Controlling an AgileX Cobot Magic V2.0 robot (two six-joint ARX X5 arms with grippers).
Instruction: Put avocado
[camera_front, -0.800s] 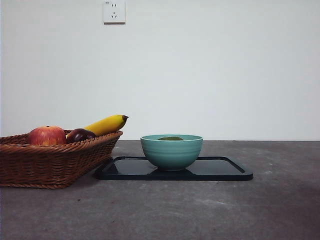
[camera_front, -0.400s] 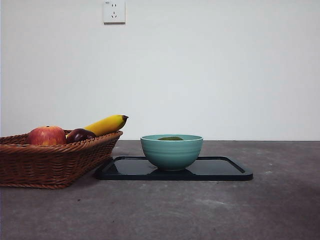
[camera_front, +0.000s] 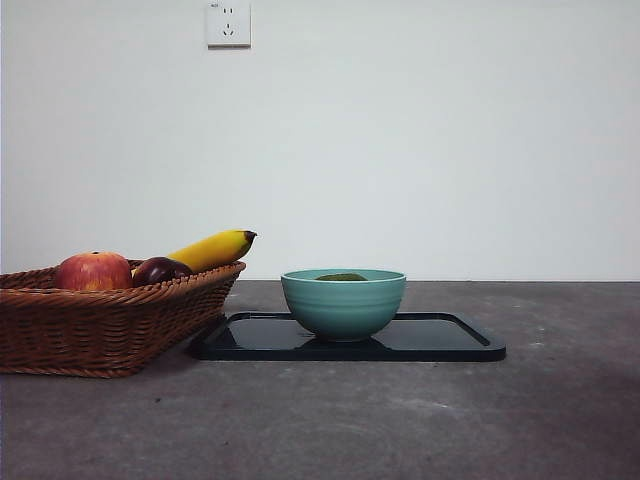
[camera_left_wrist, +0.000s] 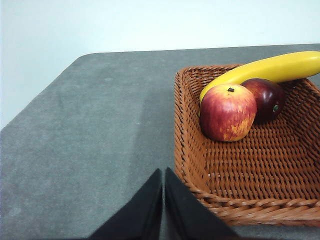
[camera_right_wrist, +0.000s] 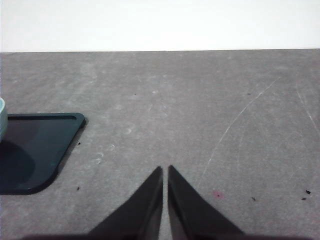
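Note:
The avocado (camera_front: 342, 277) lies inside a teal bowl (camera_front: 343, 304); only its dark green top shows above the rim in the front view. The bowl stands on a black tray (camera_front: 440, 337). My left gripper (camera_left_wrist: 163, 174) is shut and empty, hanging over the table just beside the near corner of the wicker basket (camera_left_wrist: 192, 150). My right gripper (camera_right_wrist: 165, 171) is shut and empty over bare table, off to the side of the tray (camera_right_wrist: 35, 145). Neither arm shows in the front view.
The wicker basket (camera_front: 100, 320) stands left of the tray and holds a red apple (camera_front: 93, 271), a dark purple-brown fruit (camera_front: 160, 269) and a banana (camera_front: 212, 249). A wall socket (camera_front: 228, 22) is on the wall behind.

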